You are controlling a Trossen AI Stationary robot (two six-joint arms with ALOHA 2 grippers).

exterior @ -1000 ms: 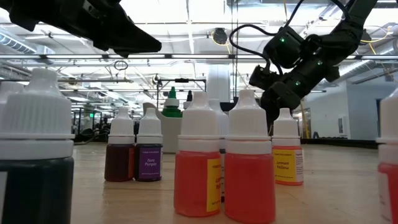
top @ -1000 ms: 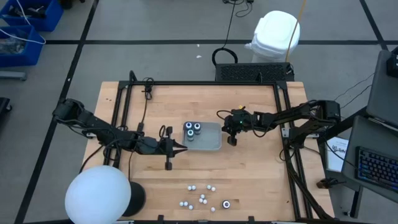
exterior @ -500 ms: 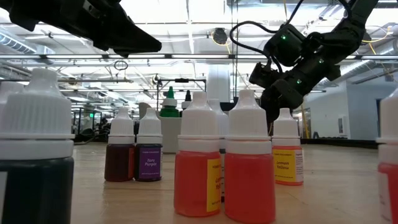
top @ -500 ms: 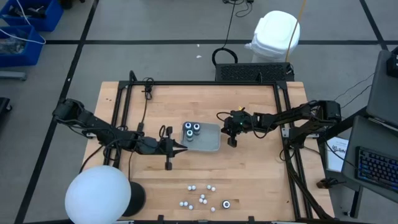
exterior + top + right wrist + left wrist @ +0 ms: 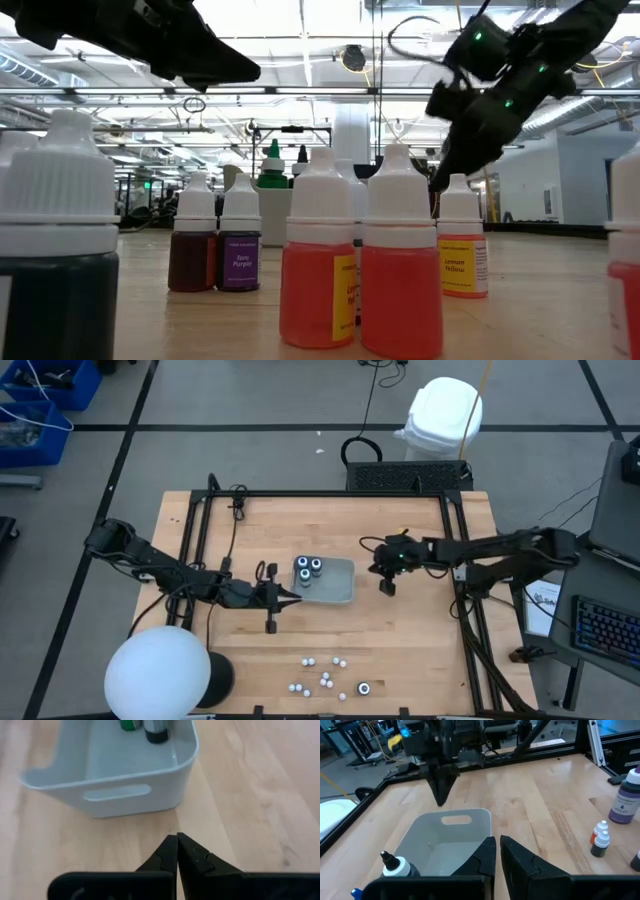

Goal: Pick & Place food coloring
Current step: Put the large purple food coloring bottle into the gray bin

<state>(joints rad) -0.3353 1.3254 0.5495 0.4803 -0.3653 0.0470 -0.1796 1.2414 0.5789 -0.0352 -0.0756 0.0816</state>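
The translucent grey tray point(image 5: 335, 588) stands mid-table with three food coloring bottles point(image 5: 310, 569) upright in its left part. More food coloring bottles point(image 5: 325, 680) stand loose near the table's near edge, and they fill the low view up close point(image 5: 400, 270). My left gripper point(image 5: 296, 598) hangs shut over the tray's near left corner point(image 5: 485, 817) with nothing between its fingers. To the right of the tray, my right gripper point(image 5: 385, 586) is also shut and empty, above bare wood. It tilts down toward the tray's right wall point(image 5: 115, 795).
A white globe point(image 5: 158, 675) on a dark base sits at the table's near left corner. A black frame rail point(image 5: 330, 494) runs along the far edge and both sides. Bare wood lies between the tray and the loose bottles. A violet bottle point(image 5: 625, 800) stands apart.
My right gripper has drawn back from the tray toward the table's right edge and has risen, staying shut. The tray and its bottles have shifted slightly to the left.
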